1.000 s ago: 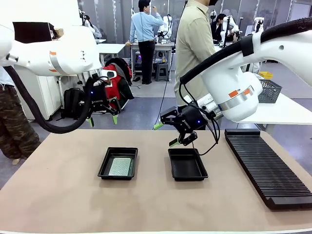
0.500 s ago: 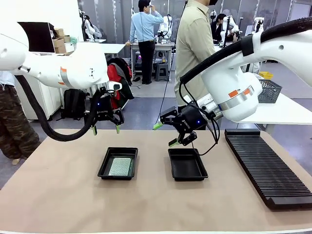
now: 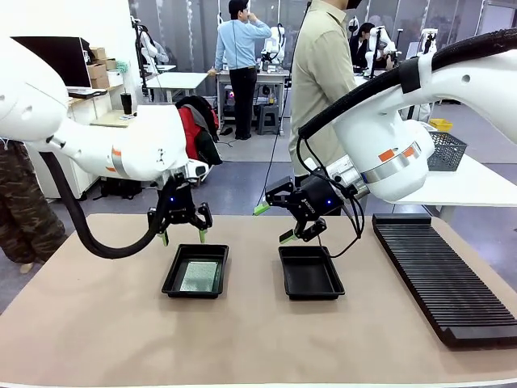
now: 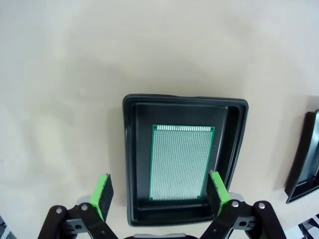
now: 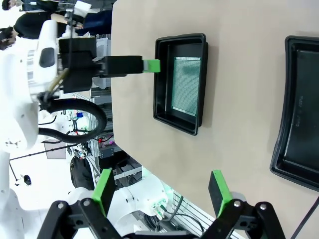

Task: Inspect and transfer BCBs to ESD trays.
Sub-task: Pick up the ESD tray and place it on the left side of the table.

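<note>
Left gripper (image 3: 182, 234), jaws wide, hovers above the ESD tray (image 3: 171, 279) holding one BCB (image 3: 199, 276); right gripper (image 3: 275, 223), wide and empty, to its right.

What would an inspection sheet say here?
Surface: beige table, no marks seen.
Job's things: one BCB lies flat in the left ESD tray; the right ESD tray holds nothing.
Clutter: black slotted rack at right.
End effectors: left end effector open over the left tray; right end effector open over the right tray's far end.
Cables: black hose loops below the left arm; thin cables by the right wrist.
Surroundings: person stands at the far side; wire basket beyond.
</note>
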Motion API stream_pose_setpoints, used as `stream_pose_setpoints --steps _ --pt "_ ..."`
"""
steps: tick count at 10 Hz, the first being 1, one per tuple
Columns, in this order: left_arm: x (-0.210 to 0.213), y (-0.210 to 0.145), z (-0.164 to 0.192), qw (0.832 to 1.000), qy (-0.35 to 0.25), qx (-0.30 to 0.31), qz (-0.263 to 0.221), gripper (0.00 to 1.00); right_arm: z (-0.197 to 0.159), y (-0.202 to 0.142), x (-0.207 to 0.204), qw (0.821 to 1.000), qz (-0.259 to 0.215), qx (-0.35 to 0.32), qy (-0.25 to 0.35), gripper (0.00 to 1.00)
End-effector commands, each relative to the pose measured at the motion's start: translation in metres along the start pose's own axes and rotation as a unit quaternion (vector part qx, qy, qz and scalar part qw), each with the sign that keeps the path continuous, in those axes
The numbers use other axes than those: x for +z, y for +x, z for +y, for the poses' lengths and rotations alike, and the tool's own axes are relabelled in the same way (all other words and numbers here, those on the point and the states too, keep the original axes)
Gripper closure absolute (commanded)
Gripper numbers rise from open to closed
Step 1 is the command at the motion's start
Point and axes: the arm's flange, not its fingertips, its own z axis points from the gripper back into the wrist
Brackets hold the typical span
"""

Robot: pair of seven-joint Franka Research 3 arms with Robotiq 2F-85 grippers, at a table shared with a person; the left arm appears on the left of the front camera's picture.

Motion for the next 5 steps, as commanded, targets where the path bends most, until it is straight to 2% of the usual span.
stream_pose_setpoints --steps 1,5 --pt "-0.016 -0.001 0.001 1.000 0.006 0.004 -0.018 0.00 0.002 0.001 0.000 1.000 -0.003 -0.004 -0.008 0.00" --pt "-0.040 -0.003 0.012 1.000 0.011 0.000 -0.018 0.00 0.002 0.001 0.000 1.000 -0.003 -0.004 -0.008 0.00"
